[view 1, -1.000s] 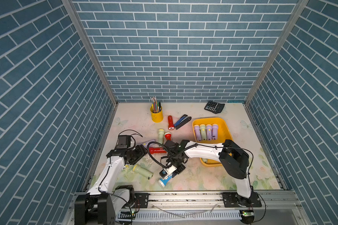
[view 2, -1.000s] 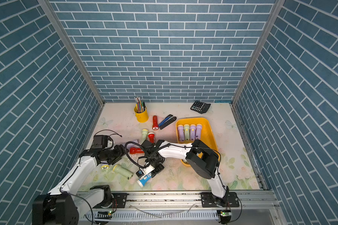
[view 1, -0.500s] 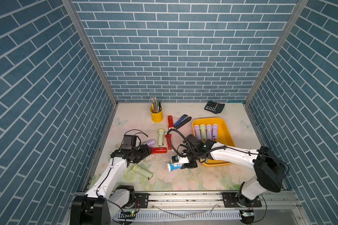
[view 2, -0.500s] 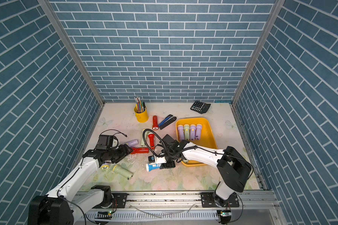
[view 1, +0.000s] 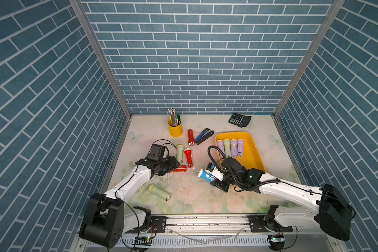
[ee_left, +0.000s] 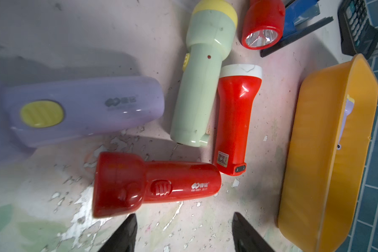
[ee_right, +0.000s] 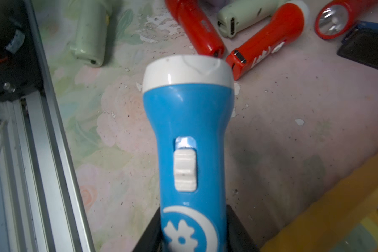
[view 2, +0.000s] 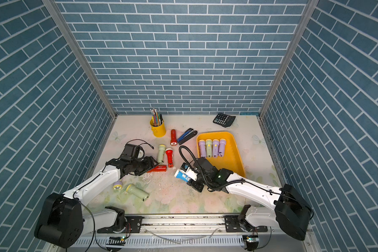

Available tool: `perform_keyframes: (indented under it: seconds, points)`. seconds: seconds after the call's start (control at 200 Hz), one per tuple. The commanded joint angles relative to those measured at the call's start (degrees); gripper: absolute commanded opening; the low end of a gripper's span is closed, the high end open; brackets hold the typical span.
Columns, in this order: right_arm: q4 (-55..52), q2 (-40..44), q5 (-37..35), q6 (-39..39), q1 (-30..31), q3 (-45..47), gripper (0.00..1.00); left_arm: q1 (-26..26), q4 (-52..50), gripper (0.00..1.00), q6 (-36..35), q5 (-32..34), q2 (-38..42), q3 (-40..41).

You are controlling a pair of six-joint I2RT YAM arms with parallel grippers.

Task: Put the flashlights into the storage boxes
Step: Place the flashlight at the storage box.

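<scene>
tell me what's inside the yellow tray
Four flashlights side by side in the yellow tray: three lilac, one pale green. The right arm covers its near corner.

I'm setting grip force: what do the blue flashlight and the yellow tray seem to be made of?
The blue flashlight is probably hard moulded plastic, glossy: sharp highlights streak its body, and the white head ring and slide switch look moulded too. The yellow tray is likely plastic as well, smooth with a duller sheen: one-piece wall, rounded corners and raised rim suggest moulding.
</scene>
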State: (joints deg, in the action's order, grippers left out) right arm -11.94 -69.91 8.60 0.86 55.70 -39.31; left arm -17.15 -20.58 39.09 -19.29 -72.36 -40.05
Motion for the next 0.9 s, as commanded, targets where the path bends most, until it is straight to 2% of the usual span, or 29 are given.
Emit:
perform_keyframes:
  seconds: [0.0,0.125,0.29,0.425,0.555,0.685,0.895]
  points:
    - [7.03,1.01,-5.98,-18.3,-0.66,2.02,0.19,-2.63,2.83,0.7,0.02,1.0,-3.06,-2.97]
    - [8.86,1.05,-4.78,-26.96,-3.66,2.73,0.19,-5.12,4.85,0.69,-0.3,0.54,-6.87,-5.61]
    - [6.19,3.68,-3.85,-33.37,-10.1,3.73,0.19,-7.74,7.59,0.68,-0.67,0.06,-11.01,-8.66]
    - [2.71,6.41,-1.03,-40.63,-17.61,5.2,0.18,-9.65,8.42,0.68,-1.02,0.15,-14.39,-11.21]
    - [3.78,6.57,4.57,-45.04,-23.38,7.08,0.17,-11.45,10.64,0.68,0.17,-0.26,-16.27,-12.24]
    - [1.65,4.87,7.83,-45.84,-25.99,6.98,0.16,-12.8,11.35,0.68,0.17,-0.28,-17.49,-13.16]
    - [-9.41,6.76,11.76,-38.65,-32.39,4.79,0.17,-13.25,11.95,0.68,0.09,-0.41,-17.7,-13.03]
